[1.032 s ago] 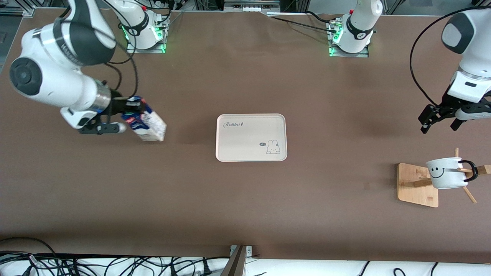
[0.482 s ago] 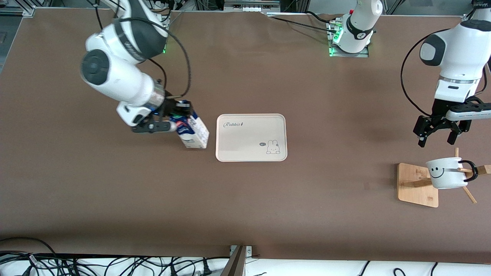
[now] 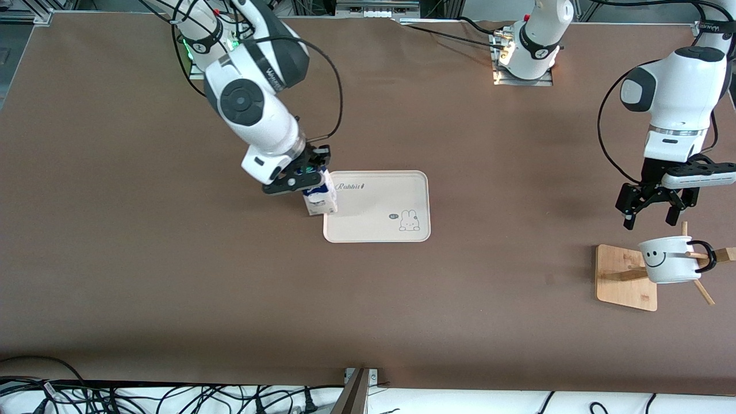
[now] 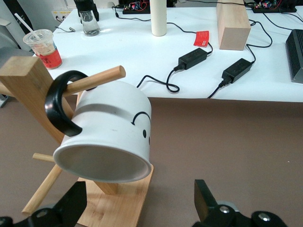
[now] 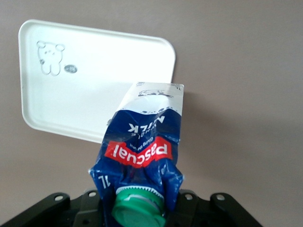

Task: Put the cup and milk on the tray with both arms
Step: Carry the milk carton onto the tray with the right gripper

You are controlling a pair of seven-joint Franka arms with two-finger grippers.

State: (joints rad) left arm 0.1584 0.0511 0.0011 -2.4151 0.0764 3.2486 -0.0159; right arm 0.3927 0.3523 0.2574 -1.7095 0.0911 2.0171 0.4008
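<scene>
The milk [image 3: 319,198], a dark blue and white carton with a green cap, hangs tilted in my right gripper [image 3: 307,175], which is shut on its top. It is over the rim of the cream tray [image 3: 374,218] at the edge toward the right arm's end; the right wrist view shows the milk [image 5: 142,142] overlapping the tray's near corner. The cup [image 3: 667,261], white with a smiley face, hangs by its black handle on a wooden rack. My left gripper [image 3: 650,213] is open just above it. In the left wrist view the cup [image 4: 111,132] sits ahead of the open fingers [image 4: 73,201].
The wooden rack has a square base [image 3: 621,282] and several pegs, near the left arm's end of the table. In the left wrist view a white bench [image 4: 142,52] off the table carries power adapters, a drink cup and a wooden block. Cables lie along the front edge.
My right arm has carried the milk from the right arm's end of the table to the tray's edge. My left gripper has come down toward the cup, still open.
</scene>
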